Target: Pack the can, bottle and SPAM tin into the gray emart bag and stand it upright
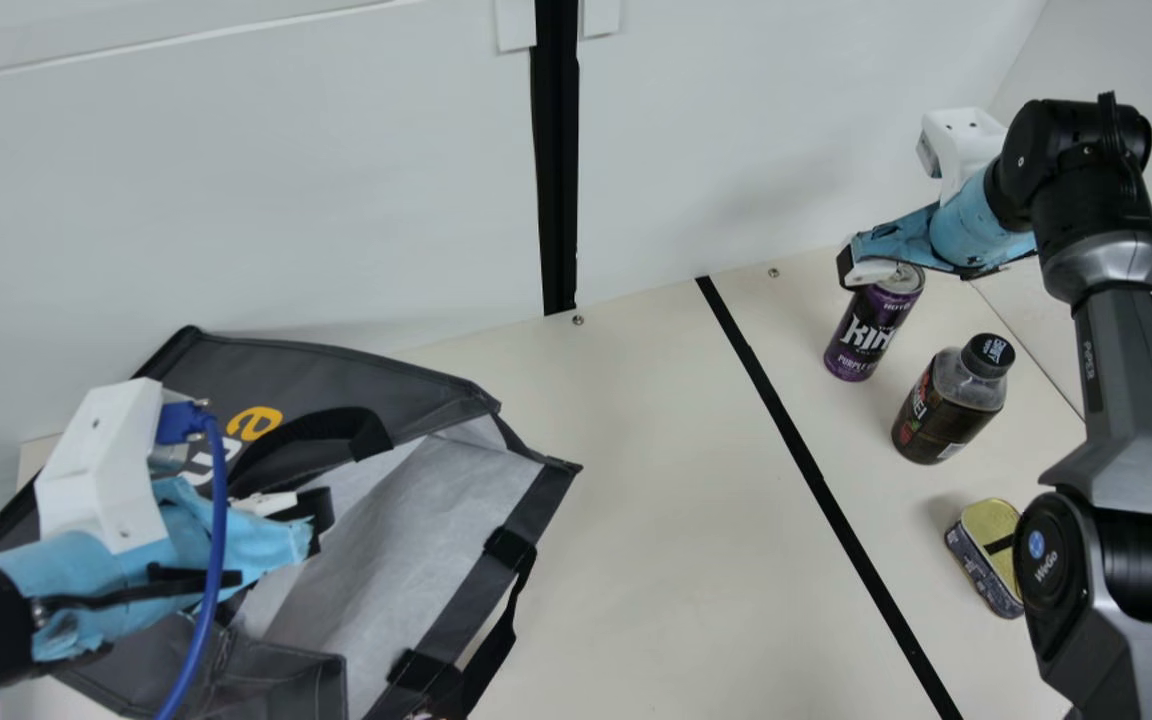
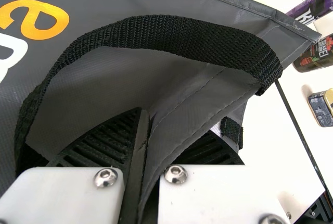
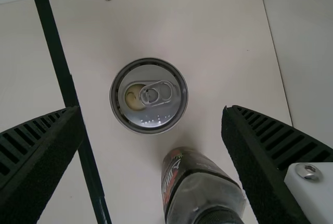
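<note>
In the main view my left gripper [image 1: 308, 520] is at the gray bag [image 1: 336, 370], which lies on its side at the left with its pale lining showing. The left wrist view has this gripper [image 2: 148, 146] shut on the bag's edge, below a black strap handle [image 2: 171, 31]. My right gripper [image 1: 861, 265] is over the upright purple can [image 1: 866, 335] at the back right; in its wrist view the gripper [image 3: 153, 130] stands open, with the can [image 3: 149, 96] lower down between its fingers. The dark bottle [image 1: 946, 405] stands in front of the can, and nearer lies the SPAM tin [image 1: 991, 555].
A white wall [image 1: 286, 180] with a black vertical strip rises behind the cream table [image 1: 676, 480]. A black line [image 1: 816, 475] crosses the tabletop between the bag and the three items. My right arm stretches along the right side, close beside the tin.
</note>
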{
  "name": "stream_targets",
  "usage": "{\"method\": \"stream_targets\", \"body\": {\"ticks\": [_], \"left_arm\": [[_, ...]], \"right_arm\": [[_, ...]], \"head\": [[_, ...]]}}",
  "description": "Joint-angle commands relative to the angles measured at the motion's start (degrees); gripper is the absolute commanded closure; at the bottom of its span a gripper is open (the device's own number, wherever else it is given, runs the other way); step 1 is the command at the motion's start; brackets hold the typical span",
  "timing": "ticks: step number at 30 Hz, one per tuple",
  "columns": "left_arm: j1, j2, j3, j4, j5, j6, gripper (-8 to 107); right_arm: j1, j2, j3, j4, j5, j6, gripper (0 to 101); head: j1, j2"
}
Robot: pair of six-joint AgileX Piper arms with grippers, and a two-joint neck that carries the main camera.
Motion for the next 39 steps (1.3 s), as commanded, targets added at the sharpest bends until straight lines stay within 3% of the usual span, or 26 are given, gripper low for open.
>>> {"method": "stream_targets", "body": {"ticks": [1, 13, 27, 39], "left_arm": [[0.0, 0.0, 0.0, 0.0, 0.0, 0.0, 107], [0.0, 0.0, 0.0, 0.0, 0.0, 0.0, 107], [0.0, 0.0, 0.0, 0.0, 0.0, 0.0, 107], [0.0, 0.0, 0.0, 0.0, 0.0, 0.0, 107]], "right_arm": [[-0.11, 0.85, -0.37, 0.2, 0.12, -0.19, 6], [-0.2, 5.05, -1.85, 1.1, 0.12, -0.44, 6], [-0.44, 7.01, -2.95, 2.83, 0.12, -1.7, 100], [-0.03, 5.44, -4.29, 4.04, 0.12, -3.88, 101]], "head": [[-1.3, -0.14], [-1.3, -0.14], [-1.3, -0.14], [-1.3, -0.14]]}}
